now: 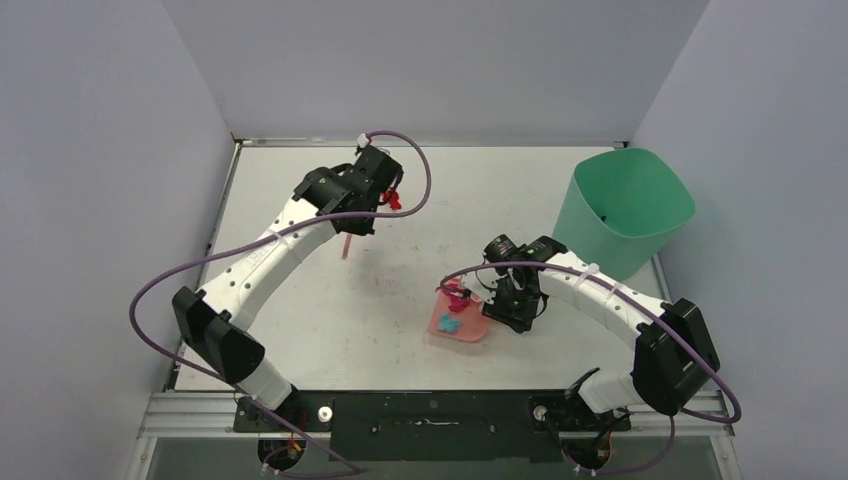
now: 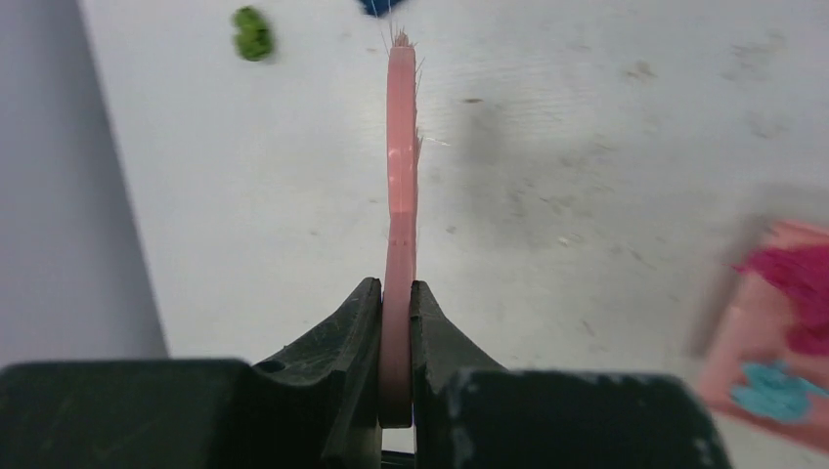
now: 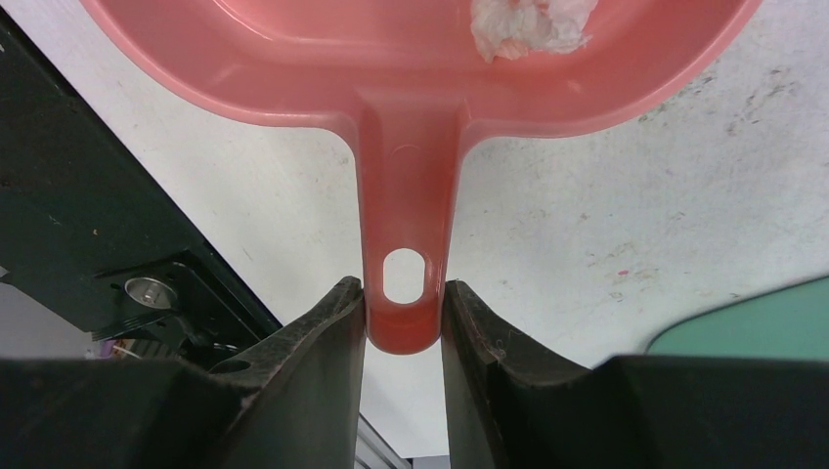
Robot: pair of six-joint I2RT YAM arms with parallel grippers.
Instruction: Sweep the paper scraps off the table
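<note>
Left pincer pinches brush, right pincer pinches dustpan handle; scraps look featherlight, I'd sweep gently.

in the left wrist view the dark blue scrap is cut off by the top edge, so only its lower rim shows. the dustpan at the right edge is blurred and cropped. the magenta scrap and cyan scrap in it are soft blobs. the brush is seen edge-on, its handle end showing between the left gripper's fingers. in the right wrist view the top edge crops the dustpan's tray and the white scrap. the green bin shows only a corner, and the right gripper is cropped at the bottom. from above, both grippers' fingers are hidden under their wrists.
</note>
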